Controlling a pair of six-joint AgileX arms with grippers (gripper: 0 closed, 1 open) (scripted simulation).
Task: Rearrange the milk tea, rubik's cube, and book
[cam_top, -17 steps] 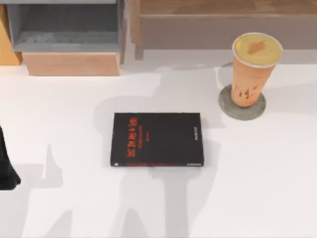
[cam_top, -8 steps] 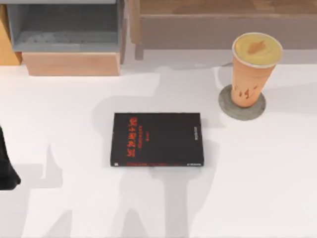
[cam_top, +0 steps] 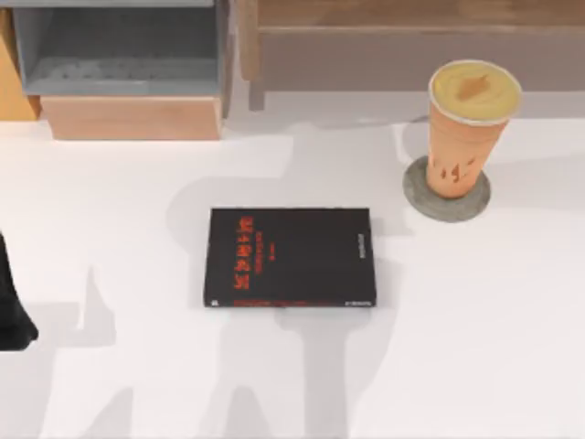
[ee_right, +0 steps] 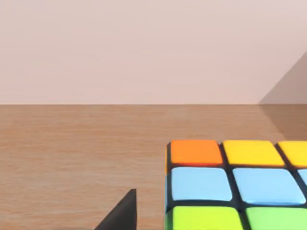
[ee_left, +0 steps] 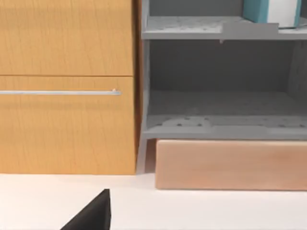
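I judge the work nearly finished: the tall orange-tan milk tea (cam_top: 468, 133) stands on a grey disc (cam_top: 447, 198) near the tabletop's far right corner, the black book (ee_left: 268, 10) sits on the white tabletop, the multicoloured rubik's cube (ee_right: 235, 184) rests on a wooden ledge (ee_right: 81, 158), and I cannot tell either hand's state.

Bright, even light; soft grey shadows cross the table (cam_top: 512, 347).

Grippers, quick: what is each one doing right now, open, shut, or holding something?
Left gripper: cannot be told; it sits low by the grey shelf.
Right gripper: cannot be told; it is beside the rubik's cube.
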